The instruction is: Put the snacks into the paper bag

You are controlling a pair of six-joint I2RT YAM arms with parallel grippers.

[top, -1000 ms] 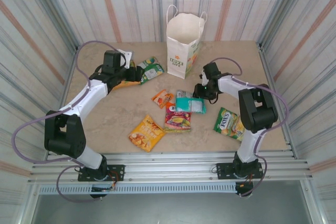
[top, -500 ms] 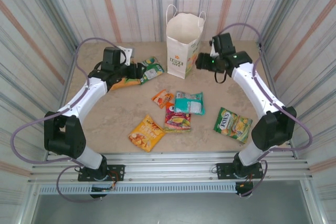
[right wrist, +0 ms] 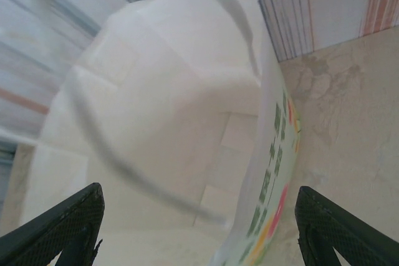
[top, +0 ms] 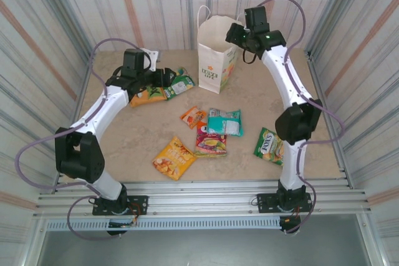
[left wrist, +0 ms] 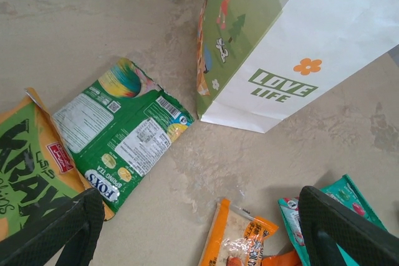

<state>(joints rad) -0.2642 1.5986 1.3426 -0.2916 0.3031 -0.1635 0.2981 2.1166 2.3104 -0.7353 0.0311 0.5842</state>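
Our right gripper [top: 233, 33] hangs, jaws apart and empty, over the open paper bag [top: 215, 63] at the table's [top: 137, 144] far edge. Our left gripper [top: 163, 79], jaws apart, hovers above the green FOX'S packet [left wrist: 124, 135].

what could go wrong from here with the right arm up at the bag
1. The open right gripper sits at the mouth of the paper bag, with a thin loop handle crossing just ahead of its fingers; pulling away could snag it and tip the bag.
2. The left gripper, open, hovers high over the green FOX'S packet lying close to the bag's base; a careless grasp might shove the packet into the bag.
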